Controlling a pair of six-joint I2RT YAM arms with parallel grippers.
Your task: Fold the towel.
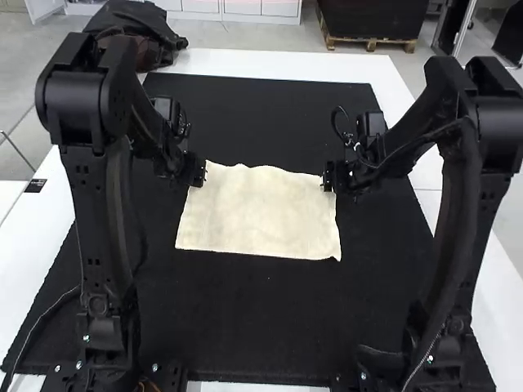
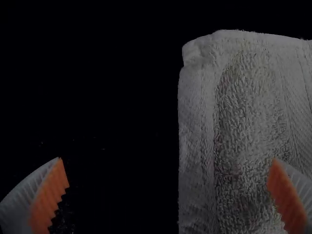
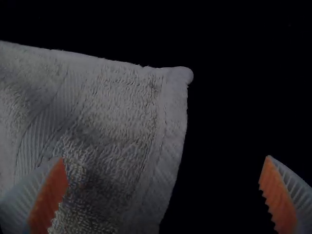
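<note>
"How do our arms (image 1: 98, 220) stand?"
"Bent forward, left pincer (image 1: 197, 172) and right pincer (image 1: 329, 177) at the towel's (image 1: 257, 214) far corners, both with fingers apart."
"And our towel?"
"Flat on the black mat (image 1: 245, 327), over our white surface (image 1: 286, 65)."

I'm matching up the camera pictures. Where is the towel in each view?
High view: towel in the middle, lying spread between the left gripper and right gripper.
Left wrist view: one corner and an edge, seen between the open fingers.
Right wrist view: a corner and edge, also between the open fingers.
Shared landmark: the black mat bordering the towel.
</note>
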